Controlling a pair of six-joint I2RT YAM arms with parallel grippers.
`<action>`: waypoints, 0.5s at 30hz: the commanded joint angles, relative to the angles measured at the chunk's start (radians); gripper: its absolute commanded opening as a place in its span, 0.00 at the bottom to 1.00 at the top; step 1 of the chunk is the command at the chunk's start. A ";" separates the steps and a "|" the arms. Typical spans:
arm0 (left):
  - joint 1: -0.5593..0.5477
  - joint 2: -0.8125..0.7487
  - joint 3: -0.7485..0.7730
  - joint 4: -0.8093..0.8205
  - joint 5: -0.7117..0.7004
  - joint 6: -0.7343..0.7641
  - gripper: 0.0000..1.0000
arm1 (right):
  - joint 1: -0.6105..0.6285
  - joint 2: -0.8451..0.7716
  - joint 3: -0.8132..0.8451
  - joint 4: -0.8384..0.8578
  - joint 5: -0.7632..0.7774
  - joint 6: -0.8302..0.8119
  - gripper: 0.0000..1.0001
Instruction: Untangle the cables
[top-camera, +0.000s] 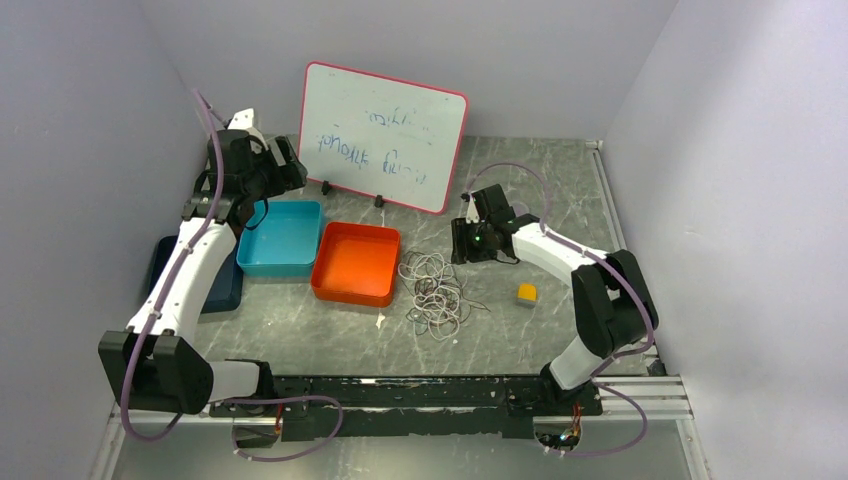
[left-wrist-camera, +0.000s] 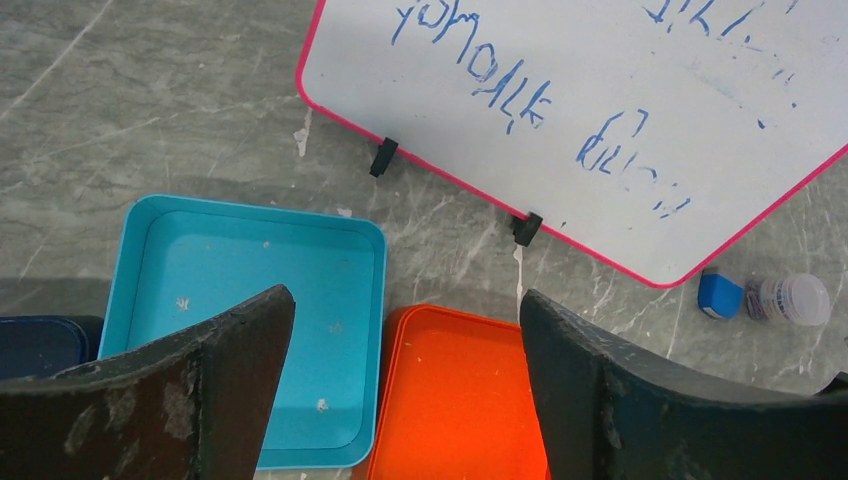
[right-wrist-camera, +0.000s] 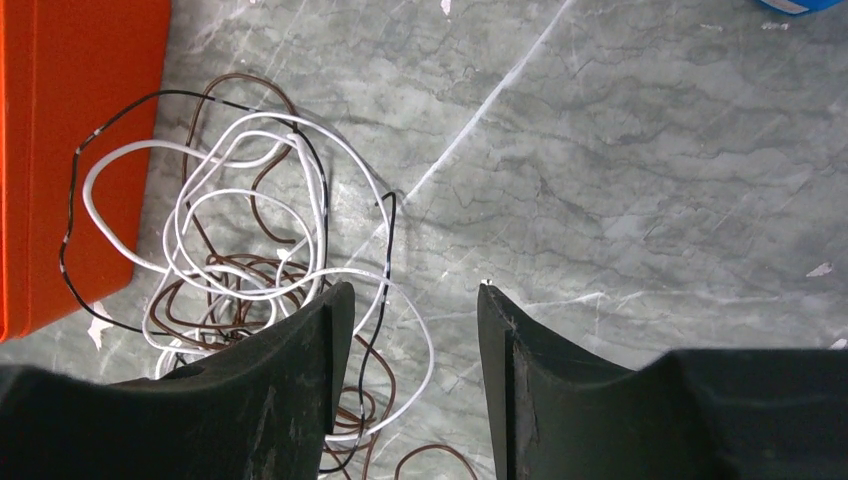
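The cables (top-camera: 433, 290) lie in one loose tangle of thin white, brown and black loops on the table, just right of the orange tray. In the right wrist view the cables (right-wrist-camera: 250, 250) spread left of and under my left finger. My right gripper (right-wrist-camera: 412, 300) is open and empty, held above the tangle's right edge; it also shows in the top view (top-camera: 468, 243), back right of the tangle. My left gripper (left-wrist-camera: 405, 310) is open and empty, high over the trays; it also shows at the back left of the top view (top-camera: 275, 165), far from the cables.
An orange tray (top-camera: 357, 262), a light blue tray (top-camera: 281, 238) and a dark blue tray (top-camera: 222, 285) sit left of the tangle. A whiteboard (top-camera: 382, 135) stands at the back. A small yellow block (top-camera: 526, 294) lies right of the cables. A blue cap (left-wrist-camera: 718, 294) and a clear pot (left-wrist-camera: 797, 298) lie near the board.
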 joint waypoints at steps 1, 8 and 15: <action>-0.006 0.011 -0.007 0.030 0.038 -0.002 0.88 | 0.005 -0.025 -0.011 -0.035 -0.014 -0.027 0.53; -0.006 0.019 -0.007 0.032 0.058 -0.002 0.87 | 0.007 0.012 -0.011 -0.050 -0.031 -0.038 0.53; -0.006 0.022 -0.004 0.032 0.060 -0.002 0.86 | 0.013 0.064 -0.014 -0.052 -0.033 -0.036 0.53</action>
